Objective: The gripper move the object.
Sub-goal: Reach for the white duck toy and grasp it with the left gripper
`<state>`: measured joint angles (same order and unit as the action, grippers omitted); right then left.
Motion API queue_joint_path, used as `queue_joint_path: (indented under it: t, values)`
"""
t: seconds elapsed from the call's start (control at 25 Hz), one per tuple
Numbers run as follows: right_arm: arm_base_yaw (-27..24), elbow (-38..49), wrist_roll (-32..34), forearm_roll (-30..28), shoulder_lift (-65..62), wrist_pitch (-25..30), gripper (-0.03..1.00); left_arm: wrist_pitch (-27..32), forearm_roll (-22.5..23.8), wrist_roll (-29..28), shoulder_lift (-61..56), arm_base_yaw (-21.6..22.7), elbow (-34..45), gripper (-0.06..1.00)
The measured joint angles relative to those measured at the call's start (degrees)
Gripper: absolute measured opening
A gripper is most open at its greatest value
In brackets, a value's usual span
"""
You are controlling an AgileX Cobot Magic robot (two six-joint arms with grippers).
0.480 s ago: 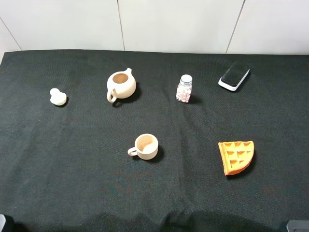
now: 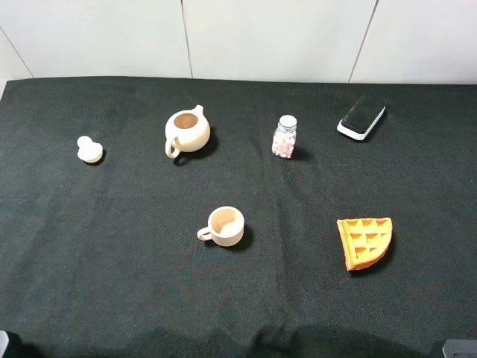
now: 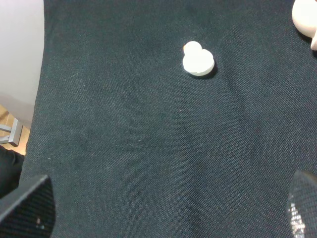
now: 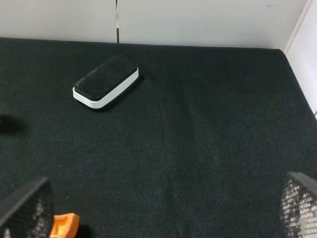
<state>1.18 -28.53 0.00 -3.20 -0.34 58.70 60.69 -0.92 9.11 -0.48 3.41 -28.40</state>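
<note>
The object, a small cream-white lid with a knob (image 2: 89,150), lies on the black cloth at the far left. It also shows in the left wrist view (image 3: 198,59), well ahead of my left gripper (image 3: 163,218). That gripper is open and empty, its dark fingers (image 3: 27,208) spread wide at the frame's corners. My right gripper (image 4: 163,213) is open and empty too, over the cloth on the right side, far from the lid. In the high view only a corner of each arm shows, at the near edge.
A cream teapot (image 2: 186,130) without a lid stands to the right of the lid. A cream cup (image 2: 223,226) sits mid-table. A small bottle (image 2: 284,137), a black-and-white block (image 2: 361,117) and an orange waffle piece (image 2: 364,242) are on the right.
</note>
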Motion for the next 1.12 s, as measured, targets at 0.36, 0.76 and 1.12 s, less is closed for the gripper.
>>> queue_joint_path:
  t: [0.36,0.76,1.12]
  values:
    - [0.0,0.0,0.0,0.0,0.0,0.0,0.69,0.0,0.0,0.0,0.0,0.0,0.0,0.99]
    - [0.0,0.0,0.0,0.0,0.0,0.0,0.69,0.0,0.92,-1.2,0.0,0.0,0.0,0.99]
    - [0.0,0.0,0.0,0.0,0.0,0.0,0.69,0.45,0.92,-1.75,4.7,0.0,-1.15,0.99]
